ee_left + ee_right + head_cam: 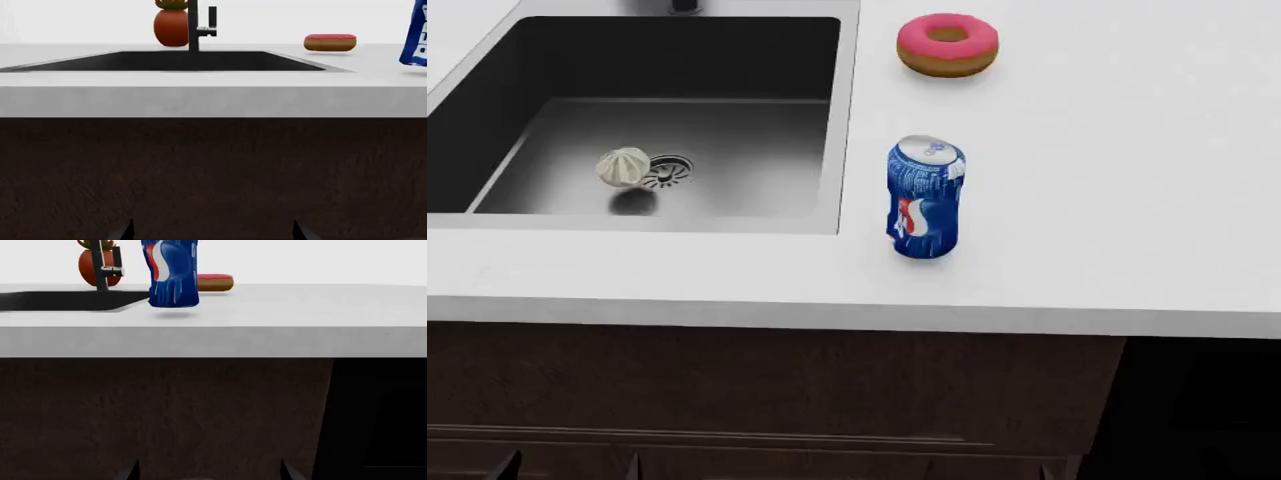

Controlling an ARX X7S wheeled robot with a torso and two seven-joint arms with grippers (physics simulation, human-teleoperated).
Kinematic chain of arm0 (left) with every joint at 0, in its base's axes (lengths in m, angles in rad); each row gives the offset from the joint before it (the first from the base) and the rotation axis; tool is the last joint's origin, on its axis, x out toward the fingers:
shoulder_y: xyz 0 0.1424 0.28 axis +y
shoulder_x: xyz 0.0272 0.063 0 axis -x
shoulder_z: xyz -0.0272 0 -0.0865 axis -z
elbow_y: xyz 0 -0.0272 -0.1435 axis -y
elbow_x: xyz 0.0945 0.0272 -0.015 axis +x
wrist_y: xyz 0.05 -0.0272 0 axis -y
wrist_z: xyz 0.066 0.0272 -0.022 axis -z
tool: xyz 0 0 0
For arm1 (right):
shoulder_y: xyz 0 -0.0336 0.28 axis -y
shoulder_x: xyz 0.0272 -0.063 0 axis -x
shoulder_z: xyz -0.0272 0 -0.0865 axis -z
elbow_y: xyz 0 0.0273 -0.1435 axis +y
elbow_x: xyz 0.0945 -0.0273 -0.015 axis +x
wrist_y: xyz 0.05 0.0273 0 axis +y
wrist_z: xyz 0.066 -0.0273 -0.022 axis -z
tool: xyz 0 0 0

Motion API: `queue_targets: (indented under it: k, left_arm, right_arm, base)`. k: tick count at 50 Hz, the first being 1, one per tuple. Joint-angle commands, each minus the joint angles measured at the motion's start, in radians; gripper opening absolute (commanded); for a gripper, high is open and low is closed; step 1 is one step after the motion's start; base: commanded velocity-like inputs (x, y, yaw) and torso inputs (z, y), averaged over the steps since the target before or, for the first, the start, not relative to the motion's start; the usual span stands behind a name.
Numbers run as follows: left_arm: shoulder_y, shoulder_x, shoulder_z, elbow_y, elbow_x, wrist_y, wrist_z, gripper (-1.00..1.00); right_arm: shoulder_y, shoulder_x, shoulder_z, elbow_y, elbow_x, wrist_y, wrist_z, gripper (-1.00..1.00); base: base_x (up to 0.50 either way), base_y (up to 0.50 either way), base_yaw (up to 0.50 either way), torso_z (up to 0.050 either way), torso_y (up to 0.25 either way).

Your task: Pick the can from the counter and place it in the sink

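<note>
Your right tool (pixel 208 471) sits low before the cabinets, fingertips spread wide, empty; left tool (pixel 212 231) likewise. Can (pixel 924 200) stands upright on the worktop (pixel 1094 200) just beside the sink (pixel 838 130), so your transfer should be short.

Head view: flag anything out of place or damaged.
Two things. The can stands upright on the counter but its body looks dented and crumpled. A small pale, ridged lump lies on the sink floor beside the drain; what it is, I cannot tell.
</note>
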Motion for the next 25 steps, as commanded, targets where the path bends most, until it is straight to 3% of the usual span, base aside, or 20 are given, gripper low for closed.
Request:
queue_targets:
  k: [1, 25]
  left_arm:
    - [-0.005, -0.012, 0.014, -0.010, -0.013, 0.005, -0.014, 1.00]
    - [0.013, -0.067, 0.060, 0.052, -0.066, -0.025, -0.107, 1.00]
  right_arm:
    - [0.003, 0.015, -0.019, 0.006, 0.015, -0.003, 0.019, 1.00]
    - [-0.031, 0.072, -0.075, -0.075, 0.072, 0.022, 0.088, 1.00]
  base:
    - [0.00, 0.00, 0.00, 0.000, 0.000]
    - [0.00, 0.00, 0.00, 0.000, 0.000]
